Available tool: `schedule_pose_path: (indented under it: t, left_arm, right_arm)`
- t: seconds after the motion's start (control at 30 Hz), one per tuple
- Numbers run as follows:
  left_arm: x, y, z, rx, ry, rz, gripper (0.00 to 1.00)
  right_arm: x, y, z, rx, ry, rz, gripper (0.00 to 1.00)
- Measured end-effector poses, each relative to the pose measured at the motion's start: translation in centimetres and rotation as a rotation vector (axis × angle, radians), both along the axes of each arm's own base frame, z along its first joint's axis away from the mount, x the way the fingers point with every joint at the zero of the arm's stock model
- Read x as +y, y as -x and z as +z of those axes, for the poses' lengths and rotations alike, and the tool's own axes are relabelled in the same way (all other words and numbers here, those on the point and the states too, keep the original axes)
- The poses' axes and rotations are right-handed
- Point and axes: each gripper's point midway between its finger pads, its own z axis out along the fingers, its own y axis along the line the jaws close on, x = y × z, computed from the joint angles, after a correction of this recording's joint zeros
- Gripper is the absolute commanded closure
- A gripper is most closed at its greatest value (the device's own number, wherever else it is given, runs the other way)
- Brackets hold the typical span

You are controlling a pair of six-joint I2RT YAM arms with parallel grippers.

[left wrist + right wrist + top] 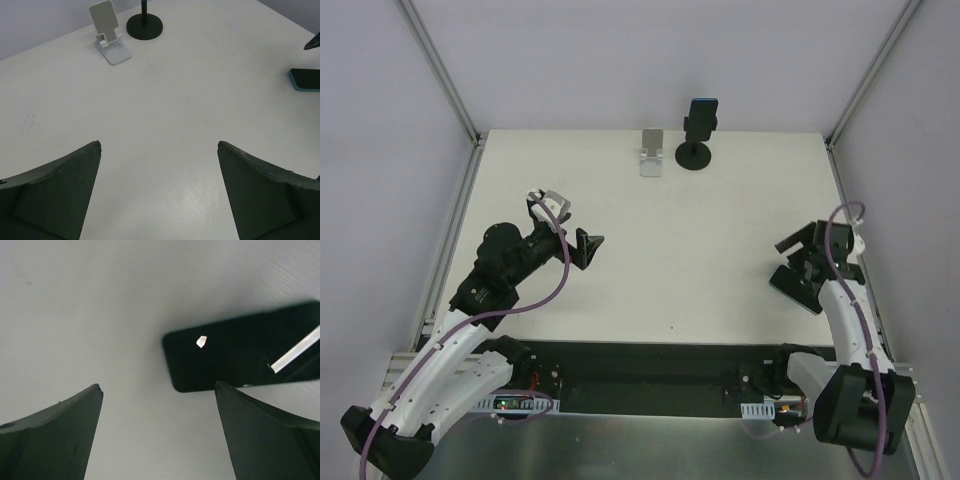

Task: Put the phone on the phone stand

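Observation:
The phone [702,113], black with a blue-tinted rim, sits upright in the clamp of the black phone stand [695,156] at the table's back middle. In the left wrist view only the stand's disc base [144,26] and the lower part of its pole show. My left gripper [588,248] is open and empty over bare table, left of centre; its jaws stand wide apart in its wrist view [159,143]. My right gripper [798,250] is open and empty at the right, just above the table [157,385].
A second, longer glossy black phone [240,350] lies flat on the table just beyond my right gripper's fingertips; it also shows in the top view [798,290] and the left wrist view [306,79]. A small silver unfolded stand [652,152] stands left of the black stand.

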Motion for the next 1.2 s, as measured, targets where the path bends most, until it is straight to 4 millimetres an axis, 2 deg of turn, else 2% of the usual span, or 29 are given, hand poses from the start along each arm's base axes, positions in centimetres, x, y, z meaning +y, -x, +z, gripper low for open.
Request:
schedule_pose_path:
  t: [0.1, 0.17, 0.37, 0.5, 0.53, 0.67, 0.7, 0.87, 1.0, 1.2]
  left_arm:
    - [0.0, 0.0, 0.0, 0.000, 0.000, 0.000, 0.01]
    - [0.0, 0.0, 0.0, 0.000, 0.000, 0.000, 0.01]
    - [0.0, 0.1, 0.2, -0.005, 0.003, -0.001, 0.01]
    - [0.0, 0.1, 0.1, -0.005, 0.003, -0.001, 0.01]
    - [0.0, 0.1, 0.2, -0.005, 0.003, -0.001, 0.01]
    - [0.0, 0.1, 0.2, -0.005, 0.003, -0.001, 0.01]
    - [0.0, 0.1, 0.2, -0.005, 0.003, -0.001, 0.01]
    - [0.0, 0.1, 0.1, -0.004, 0.002, -0.002, 0.01]
    - [0.0, 0.1, 0.1, -0.004, 0.002, -0.002, 0.01]
    - [0.0, 0.1, 0.1, -0.003, 0.002, -0.002, 0.01]
  right_arm:
    - [-2.4, 3.9, -3.4, 0.069, -0.087, -0.203, 0.04]
    - [-3.3, 5.5, -4.4, 0.096, -0.090, -0.271, 0.04]
    - [-8.8, 6.8, -4.0, 0.018, -0.058, -0.495, 0.04]
    - [-11.3, 7.6, -5.2, 0.016, -0.080, -0.586, 0.04]
    - [-11.5, 7.6, -6.4, 0.034, -0.117, -0.583, 0.04]
    - [-11.0, 7.0, -7.6, 0.063, -0.165, -0.531, 0.04]
    - [-11.2, 6.1, -7.3, 0.031, -0.165, -0.510, 0.04]
    - [-10.3, 4.7, -7.2, -0.021, -0.167, -0.432, 0.04]
    - [-7.2, 3.8, -7.1, -0.035, -0.172, -0.311, 0.04]
    - [-2.7, 4.0, -7.0, -0.031, -0.194, -0.175, 0.04]
